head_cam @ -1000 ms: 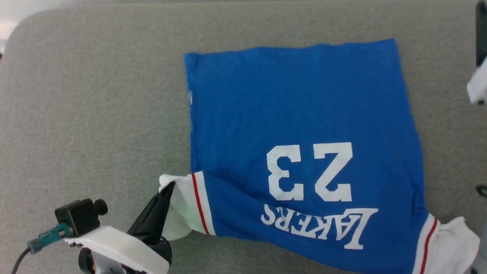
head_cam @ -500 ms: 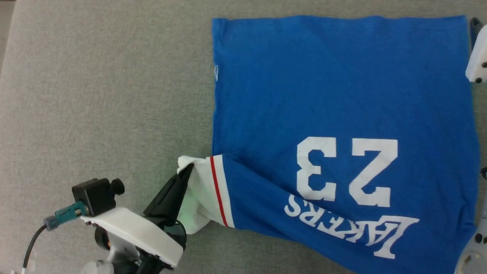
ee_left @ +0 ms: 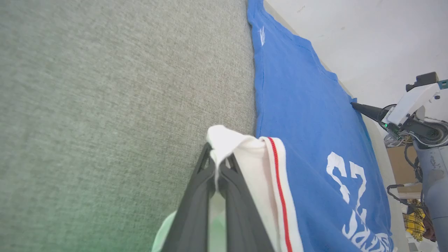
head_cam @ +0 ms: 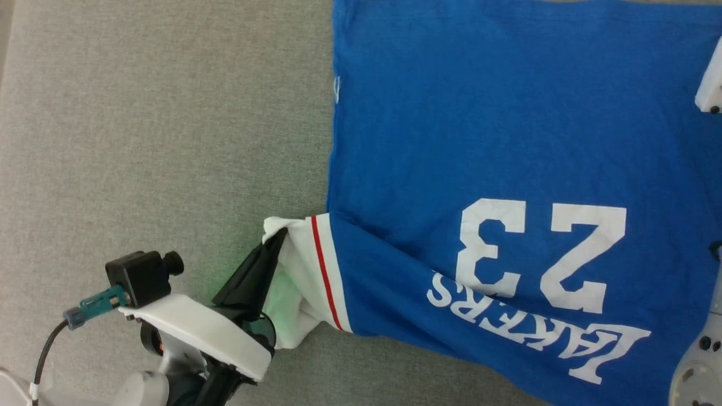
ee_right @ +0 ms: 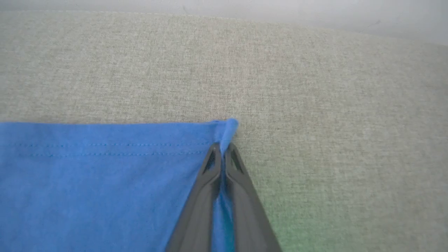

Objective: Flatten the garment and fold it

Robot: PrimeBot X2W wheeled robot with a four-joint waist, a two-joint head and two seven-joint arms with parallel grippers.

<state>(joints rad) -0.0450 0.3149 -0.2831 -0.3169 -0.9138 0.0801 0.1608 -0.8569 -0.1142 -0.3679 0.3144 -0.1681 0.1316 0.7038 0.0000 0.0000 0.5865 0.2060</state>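
Observation:
The garment (head_cam: 507,129), a royal-blue T-shirt with white "23" and "LAKERS" facing up, lies spread flat on the grey cloth surface. My left gripper (head_cam: 277,239) is shut on the tip of its white, red-striped sleeve (head_cam: 302,270), which is bunched at the near left. The left wrist view shows that pinch (ee_left: 217,164) close up. My right gripper (ee_right: 222,147) is shut on the far corner of the garment's blue hem (ee_right: 229,127); it also appears from the side as the right gripper (ee_left: 360,106). My right arm's white housing (head_cam: 712,84) sits at the frame edge.
The grey padded surface (head_cam: 141,141) stretches wide to the garment's left and beyond the hem, ending at a far edge (ee_right: 224,14). Past the surface stand a cardboard box (ee_left: 399,164) and a yellow checked cloth (ee_left: 414,224).
The head camera has moved, so the garment looks larger and higher in the picture. My left gripper keeps its hold on the sleeve. My right gripper has closed on the hem corner.

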